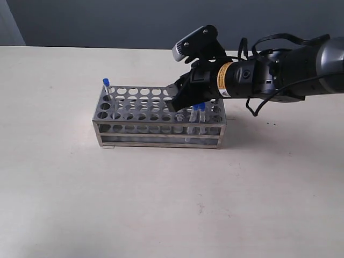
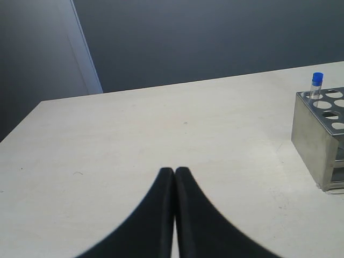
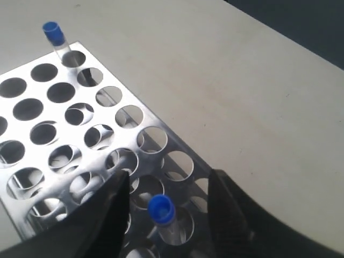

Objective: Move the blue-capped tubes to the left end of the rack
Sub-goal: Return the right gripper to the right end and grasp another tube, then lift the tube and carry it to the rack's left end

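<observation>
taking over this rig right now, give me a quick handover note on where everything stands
Left gripper: shut, empty, over the bare cream table, off to one side of the shiny steel test-tube rack.
Right gripper: open, over the rack's right end, fingers either side of a blue-capped clear tube, not gripping it.
Done: one blue-capped tube stands in the far corner hole at the left end.
Left: at least two blue-capped tubes show at the right end; the gripper may hide more. Likely next: close on the straddled tube, lift it, carry it left, then repeat.
</observation>
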### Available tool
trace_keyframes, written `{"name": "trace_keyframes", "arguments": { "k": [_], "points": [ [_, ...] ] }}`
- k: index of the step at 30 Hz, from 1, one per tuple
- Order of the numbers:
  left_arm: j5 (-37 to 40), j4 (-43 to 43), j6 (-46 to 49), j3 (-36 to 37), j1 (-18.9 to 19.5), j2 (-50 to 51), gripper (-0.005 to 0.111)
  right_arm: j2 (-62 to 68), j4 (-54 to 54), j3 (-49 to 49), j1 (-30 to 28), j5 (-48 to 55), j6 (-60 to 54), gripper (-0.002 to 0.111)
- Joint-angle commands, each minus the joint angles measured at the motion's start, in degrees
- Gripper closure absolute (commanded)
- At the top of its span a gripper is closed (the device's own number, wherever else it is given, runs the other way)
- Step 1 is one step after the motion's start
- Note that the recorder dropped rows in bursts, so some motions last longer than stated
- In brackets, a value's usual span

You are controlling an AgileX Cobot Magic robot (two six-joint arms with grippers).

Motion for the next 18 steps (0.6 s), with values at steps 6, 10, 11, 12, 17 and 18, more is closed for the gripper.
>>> {"name": "trace_keyframes", "arguments": {
  "k": [6,10,11,12,17,18],
  "points": [
    [-0.7,0.0,-0.2,-0.1,-0.4,0.3,0.106,2.3,-0.1,-0.2,-0.1,-0.3,0.3,0.063],
    [-0.7,0.0,-0.2,-0.1,-0.4,0.3,0.106,2.3,-0.1,-0.3,-0.1,-0.4,0.3,0.067],
    [-0.7,0.0,-0.2,-0.1,-0.4,0.3,0.106,2.3,-0.1,-0.3,-0.1,-0.4,0.3,0.072],
    [-0.7,0.0,-0.2,-0.1,-0.4,0.3,0.106,2.3,-0.1,-0.3,-0.1,-0.3,0.3,0.077],
    [-0.7,0.0,-0.2,-0.1,-0.4,0.3,0.106,2.0,-0.1,-0.3,-0.1,-0.4,0.3,0.103],
    [-0.7,0.0,-0.2,-0.1,-0.4,0.3,0.106,1.8,-0.1,-0.4,-0.1,-0.4,0.3,0.105]
  ]
}}
